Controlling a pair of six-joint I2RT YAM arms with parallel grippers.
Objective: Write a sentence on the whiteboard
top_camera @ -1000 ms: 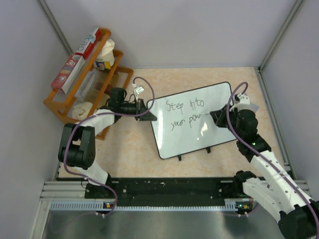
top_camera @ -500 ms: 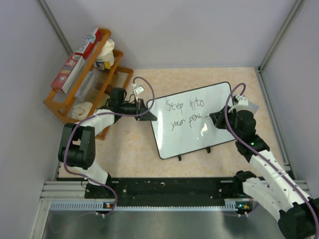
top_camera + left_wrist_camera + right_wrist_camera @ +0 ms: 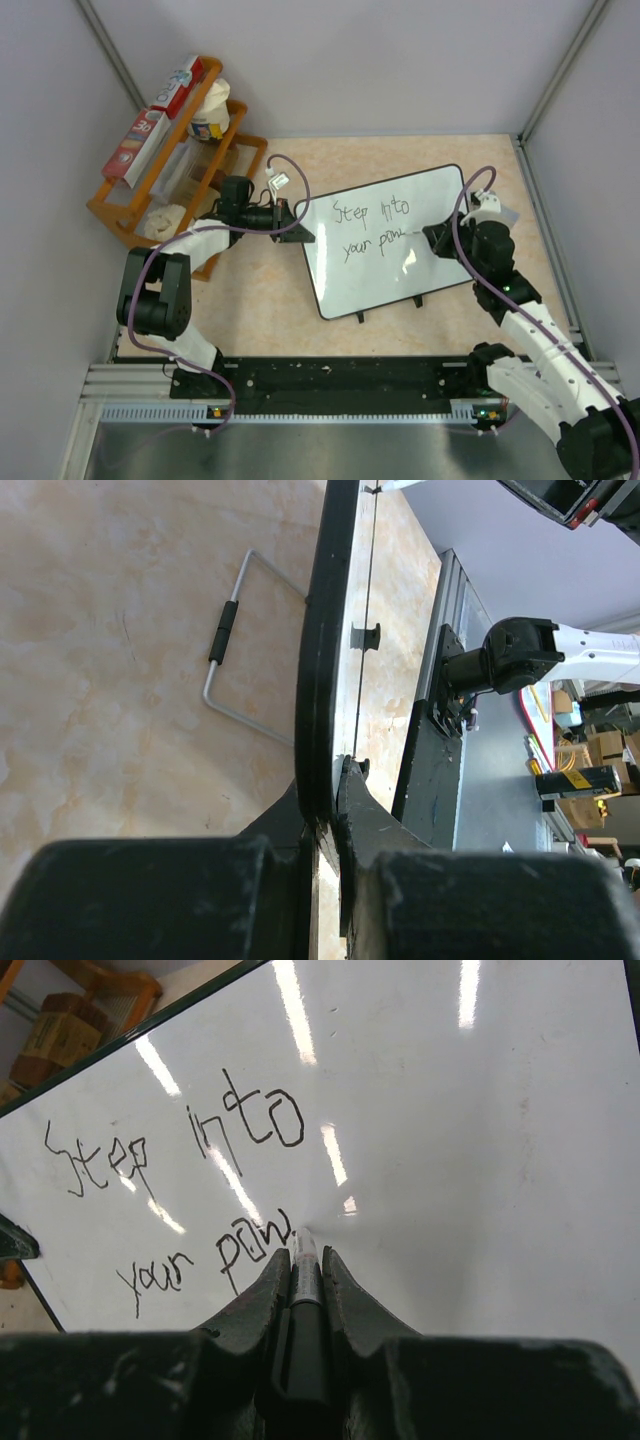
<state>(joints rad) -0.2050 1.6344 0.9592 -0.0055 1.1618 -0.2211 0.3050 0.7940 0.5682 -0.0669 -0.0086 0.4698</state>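
Note:
The whiteboard [image 3: 420, 215] lies tilted on the table, black-rimmed, with the sentence [image 3: 370, 228] reading "Step into" above "your pow". My left gripper [image 3: 296, 226] is shut on the board's left edge; the left wrist view shows the rim [image 3: 322, 660] edge-on between my jaws. My right gripper [image 3: 432, 238] is shut on a black marker [image 3: 304, 1290], its tip touching the board just right of "pow" [image 3: 255, 1245]. The whiteboard [image 3: 470, 1130] fills the right wrist view.
An orange wooden rack [image 3: 160, 160] with boxes and a jar stands at the back left. A wire stand [image 3: 235, 645] folds under the board. Small black clips [image 3: 362, 316] sit on its near edge. Grey walls enclose the table.
My right gripper with the marker has shifted very slightly around the end of "pow". The left arm and the board have not moved.

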